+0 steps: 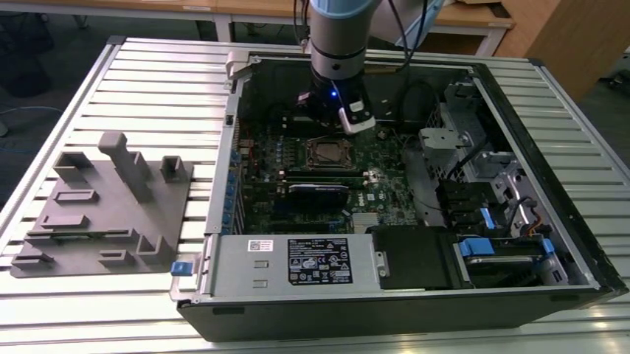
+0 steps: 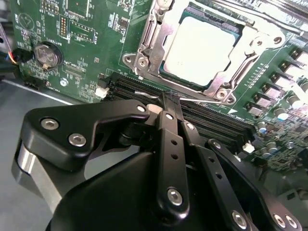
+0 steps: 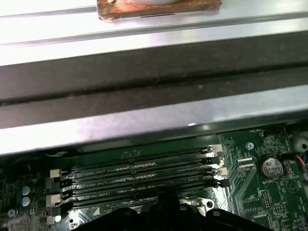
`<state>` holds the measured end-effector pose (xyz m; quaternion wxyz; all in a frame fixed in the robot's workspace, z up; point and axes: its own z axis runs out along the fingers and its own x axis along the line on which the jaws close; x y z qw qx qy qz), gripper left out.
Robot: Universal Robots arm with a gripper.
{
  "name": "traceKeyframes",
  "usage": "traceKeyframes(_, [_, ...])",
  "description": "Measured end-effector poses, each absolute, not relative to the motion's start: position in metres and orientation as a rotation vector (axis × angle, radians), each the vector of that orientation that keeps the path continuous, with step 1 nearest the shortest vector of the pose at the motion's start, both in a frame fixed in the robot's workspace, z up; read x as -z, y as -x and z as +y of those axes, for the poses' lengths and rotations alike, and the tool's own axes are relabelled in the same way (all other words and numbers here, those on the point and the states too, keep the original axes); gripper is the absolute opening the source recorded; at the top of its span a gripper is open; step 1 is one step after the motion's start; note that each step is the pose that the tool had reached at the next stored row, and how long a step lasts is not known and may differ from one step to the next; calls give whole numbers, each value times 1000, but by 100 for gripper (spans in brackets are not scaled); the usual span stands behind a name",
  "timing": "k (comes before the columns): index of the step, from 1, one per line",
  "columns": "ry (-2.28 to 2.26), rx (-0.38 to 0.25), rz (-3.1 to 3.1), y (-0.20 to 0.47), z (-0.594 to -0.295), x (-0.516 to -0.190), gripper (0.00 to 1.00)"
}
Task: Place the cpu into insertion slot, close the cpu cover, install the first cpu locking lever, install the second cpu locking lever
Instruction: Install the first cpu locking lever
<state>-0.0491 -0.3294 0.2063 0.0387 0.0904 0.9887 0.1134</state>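
in the second wrist view the gripper (image 2: 169,100) has its black fingers (image 2: 172,139) pressed together. the tips rest at a thin silvery lever (image 2: 144,94) that runs along the memory slots (image 2: 216,120). i cannot tell whether they pinch it or only touch it. just beyond those slots the cpu (image 2: 199,45) lies flat in its socket, with the cover (image 2: 147,42) shut around it and the frame lying over the chip's edges. a coin cell (image 2: 48,54) sits well apart on the green board (image 2: 96,43).

in the exterior view the case (image 1: 394,317) lies open on a slatted table (image 1: 147,81). the power supply (image 1: 295,262) is nearest. the slot (image 1: 330,153) sits mid-board, at 12 o'clock from the supply. the gripper hangs close to the slot, at 12 o'clock from it, and the arm (image 1: 335,29) rises beyond. a grey fixture (image 1: 99,214) lies on the table at 9 o'clock from the case, apart from it.
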Motion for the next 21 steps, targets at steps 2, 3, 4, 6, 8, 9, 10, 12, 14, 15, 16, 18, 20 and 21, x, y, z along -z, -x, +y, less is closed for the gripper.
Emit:
traceKeyframes(2, [-293,-347,3029,49,-329,-206,11])
traceKeyframes(3, [-298,-347,3028,49,-328,-206,11])
traceKeyframes(4, [-303,-346,3028,49,-328,-206,11])
traceKeyframes(6, [-329,-346,3023,49,-327,-206,11])
traceKeyframes(8, [-358,-344,3018,49,-327,-206,11])
traceKeyframes(9, [-367,-343,3016,49,-327,-206,11])
traceKeyframes(10, [-370,-343,3015,49,-327,-206,11])
traceKeyframes(12, [-371,-343,3015,49,-326,-206,11])
traceKeyframes(14, [-371,-343,3015,49,-326,-206,11])
traceKeyframes(15, [-373,-343,3015,49,-326,-205,11])
traceKeyframes(16, [-375,-343,3014,49,-326,-205,11])
traceKeyframes(18, [-379,-342,3014,49,-326,-204,11])
traceKeyframes(20, [-382,-339,3013,49,-326,-204,11])
traceKeyframes(21, [-384,-338,3013,49,-326,-203,11])
